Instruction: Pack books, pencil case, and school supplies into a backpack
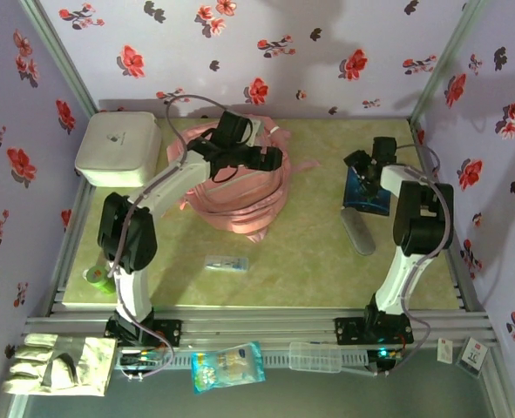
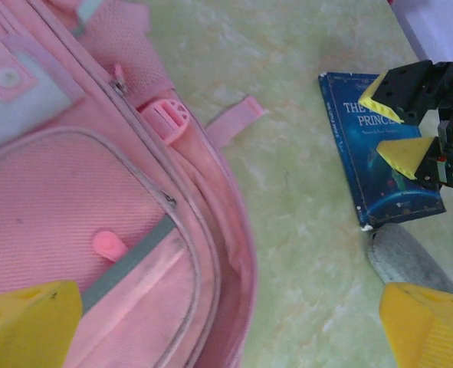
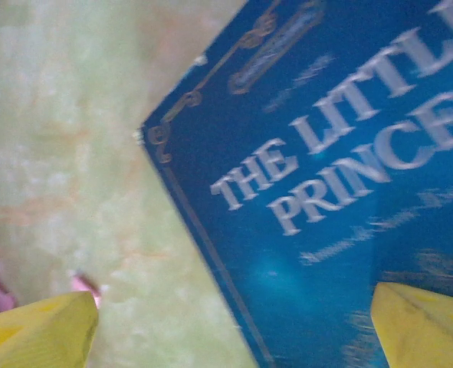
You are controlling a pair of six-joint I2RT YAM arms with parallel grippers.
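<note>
R gripper hung just above the blue book, its yellow fingers spread wide w/ nothing between them. Cover read "The Little Prince". Book lay flat on the R side of the table, w/ the grey pencil case just beside its near end. L gripper hovered over the pink backpack at centre-rear, jaws also wide apart, empty. Clear packet lay in front of the backpack; green roll at the near-left corner.
</note>
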